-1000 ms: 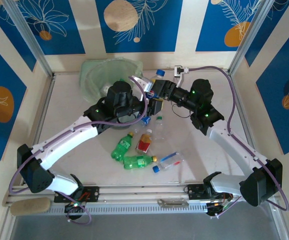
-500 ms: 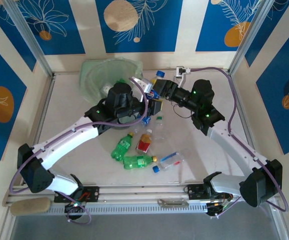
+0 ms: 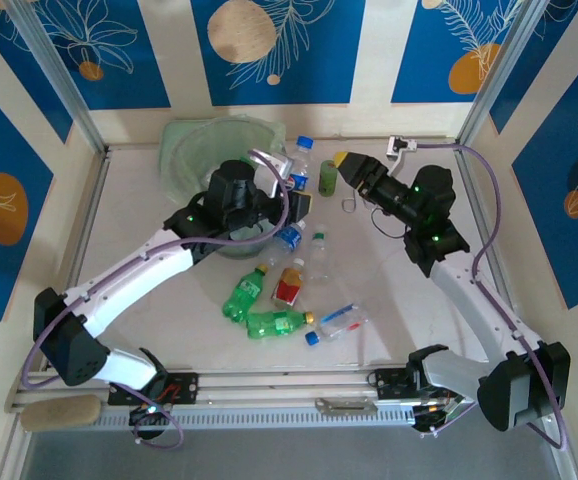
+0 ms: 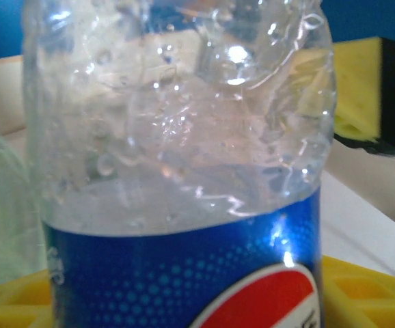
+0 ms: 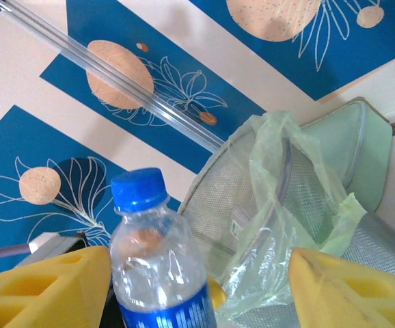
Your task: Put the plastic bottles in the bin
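One held bottle (image 3: 298, 168), clear with a blue cap, is upright off the bench (image 3: 409, 290). It sits just beside the right rim of the bin (image 3: 184, 150), which stands by the bench's far edge toward the far-left corner.

The left end effector (image 3: 291, 192) is pinching it low, at the label (image 4: 184, 273). The right end effector (image 3: 341, 165) is spread, drawn back to the right of the bottle with a clear gap between them. About six loose bottles (image 3: 279, 322) lie mid-bench toward the near edge.

Risks, as I judge them:
- The grip is on thin, crinkled plastic, so the wall may buckle and the bottle could tip or slide out.
- The right fingers are clear of the bottle but still near, so a move back toward it could knock it loose.
- The bottle is beside the rim rather than over the opening, so letting go too soon drops it on the bench.
- The loose bag (image 5: 273, 205) edge stands above the rim and could snag or deflect the bottle.
- The olive cylinder (image 3: 327, 180) stands close by and could get bumped.

Writing: the label is blue with a round red-white-blue emblem, Pepsi-style. Small script beside it is unreadable, and the other bottles' labels are too small to read.
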### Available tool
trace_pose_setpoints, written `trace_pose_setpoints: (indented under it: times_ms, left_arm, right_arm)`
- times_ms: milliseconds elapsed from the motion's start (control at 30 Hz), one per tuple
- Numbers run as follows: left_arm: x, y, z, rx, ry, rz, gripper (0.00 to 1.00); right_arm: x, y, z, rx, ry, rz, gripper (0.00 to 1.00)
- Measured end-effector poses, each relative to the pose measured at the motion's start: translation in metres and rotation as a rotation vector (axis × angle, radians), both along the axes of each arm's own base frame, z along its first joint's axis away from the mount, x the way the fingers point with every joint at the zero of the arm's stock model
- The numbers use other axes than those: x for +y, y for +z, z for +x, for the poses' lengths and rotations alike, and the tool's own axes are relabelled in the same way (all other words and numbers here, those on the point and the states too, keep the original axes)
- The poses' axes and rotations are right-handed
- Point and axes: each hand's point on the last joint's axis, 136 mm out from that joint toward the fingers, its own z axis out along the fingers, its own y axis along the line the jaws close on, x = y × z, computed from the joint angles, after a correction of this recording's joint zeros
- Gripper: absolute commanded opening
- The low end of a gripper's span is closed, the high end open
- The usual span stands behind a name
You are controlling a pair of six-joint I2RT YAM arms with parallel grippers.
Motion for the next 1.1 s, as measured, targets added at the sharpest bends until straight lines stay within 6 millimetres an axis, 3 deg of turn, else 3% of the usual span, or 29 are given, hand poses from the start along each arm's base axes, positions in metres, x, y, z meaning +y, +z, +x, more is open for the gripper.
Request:
trace_pose_setpoints:
  times_ms: [133, 333, 467, 600, 800, 1100]
  left_arm:
    - [0.024, 0.018, 0.015, -0.052, 0.066, 0.029, 0.58]
    - [0.083, 0.045, 0.039, -0.117, 0.216, 0.056, 0.59]
    - [0.121, 0.038, 0.056, -0.092, 0.314, 0.095, 0.59]
    - [0.146, 0.022, 0.067, -0.03, 0.374, 0.139, 0.59]
    - [0.152, 0.001, 0.082, 0.05, 0.39, 0.191, 0.61]
    - [0.147, -0.031, 0.084, 0.149, 0.364, 0.242, 0.63]
  right_arm:
    - [-0.007, -0.012, 0.0, 0.035, -0.02, -0.01, 0.77]
    - [-0.021, -0.048, 0.005, 0.134, -0.06, -0.036, 0.87]
    - [-0.027, -0.062, 0.006, 0.181, -0.076, -0.05, 0.99]
    - [-0.028, -0.067, 0.006, 0.197, -0.081, -0.062, 0.99]
    - [-0.028, -0.071, 0.006, 0.214, -0.08, -0.066, 0.99]
    - [-0.027, -0.08, 0.009, 0.243, -0.079, -0.073, 0.99]
